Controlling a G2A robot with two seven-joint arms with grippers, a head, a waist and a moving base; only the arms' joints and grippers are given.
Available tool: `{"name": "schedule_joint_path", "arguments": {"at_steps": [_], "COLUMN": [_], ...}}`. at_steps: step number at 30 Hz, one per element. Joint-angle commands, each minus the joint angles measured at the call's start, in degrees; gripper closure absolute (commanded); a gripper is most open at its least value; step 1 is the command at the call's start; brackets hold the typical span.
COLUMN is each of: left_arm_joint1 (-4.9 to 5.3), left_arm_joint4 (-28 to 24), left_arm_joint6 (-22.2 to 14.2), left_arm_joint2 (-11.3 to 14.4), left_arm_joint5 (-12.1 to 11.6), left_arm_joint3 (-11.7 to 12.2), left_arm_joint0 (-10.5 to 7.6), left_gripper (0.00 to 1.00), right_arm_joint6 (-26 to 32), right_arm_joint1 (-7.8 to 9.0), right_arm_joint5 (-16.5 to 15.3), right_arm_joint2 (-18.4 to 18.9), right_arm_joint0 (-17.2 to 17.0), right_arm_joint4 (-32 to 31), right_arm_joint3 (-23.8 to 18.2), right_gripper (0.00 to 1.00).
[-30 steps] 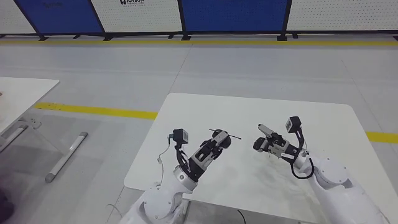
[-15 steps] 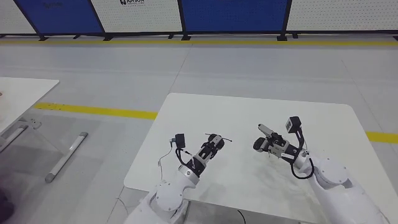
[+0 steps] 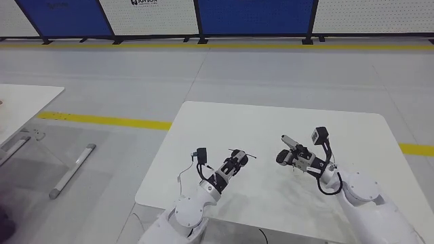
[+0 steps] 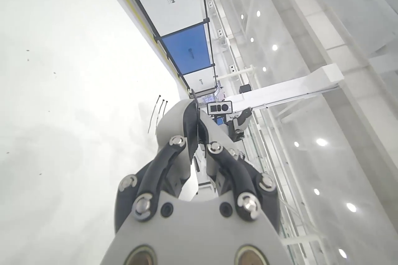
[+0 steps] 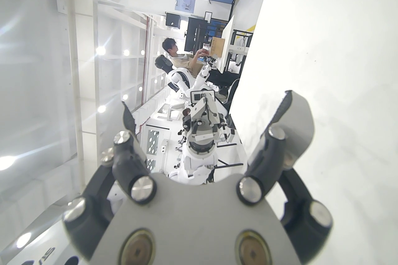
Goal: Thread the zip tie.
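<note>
Top view: the left end effector (image 3: 237, 157), clamped on the zip tie (image 3: 249, 154), has sunk toward the desk (image 3: 271, 118). Unmoved, the right end effector (image 3: 283, 150) gapes empty; threading likely hasn't started.

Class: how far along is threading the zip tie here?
Done: the left gripper is shut on one zip tie. In hand: only that grip; the right gripper is open and empty, apart from it. Remaining: the threading itself; the tie looks straight, no loop. On the table lie spare zip ties.
</note>
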Motion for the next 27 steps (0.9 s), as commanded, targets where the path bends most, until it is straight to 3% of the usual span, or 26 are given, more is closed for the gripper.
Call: {"name": "schedule_joint_path", "arguments": {"at_steps": [1, 4, 8, 17, 20, 24, 27], "left_arm_joint1": [0.00, -0.11, -0.06, 0.07, 0.07, 0.07, 0.07], "left_arm_joint4": [0.00, -2.31, -4.81, -3.70, -3.70, -3.70, -3.70], "left_arm_joint6": [0.00, -1.66, -3.93, -4.25, -4.25, -4.25, -4.25], "left_arm_joint2": [0.00, 0.64, 0.29, 0.07, 0.07, 0.07, 0.07], "left_arm_joint5": [0.00, -0.65, -3.70, -3.17, -3.17, -3.17, -3.17], "left_arm_joint3": [0.00, 0.19, 1.40, 1.74, 1.74, 1.74, 1.74], "left_arm_joint0": [0.00, -0.14, -0.23, -0.40, -0.40, -0.40, -0.40], "left_gripper": [1.00, 1.00, 1.00, 1.00, 1.00, 1.00, 1.00], "right_arm_joint6": [0.00, 0.00, 0.00, -0.17, -1.07, 0.00, 3.62], "right_arm_joint1": [0.00, 0.00, 0.00, -0.01, 0.22, 1.44, 2.99], "right_arm_joint5": [0.00, 0.00, 0.00, 0.00, 0.31, 3.87, 10.78], "right_arm_joint2": [0.00, 0.00, 0.00, -0.01, 0.15, 3.39, 7.32], "right_arm_joint0": [0.00, 0.00, 0.00, -0.07, -0.18, -0.49, -0.28], "right_arm_joint4": [0.00, 0.00, 0.00, -0.09, -4.41, -9.87, -16.06], "right_arm_joint3": [0.00, 0.00, 0.00, -0.14, -2.63, -8.32, -14.61], "right_gripper": [0.00, 0.00, 0.00, 0.00, 0.00, 0.00, 0.00]}}
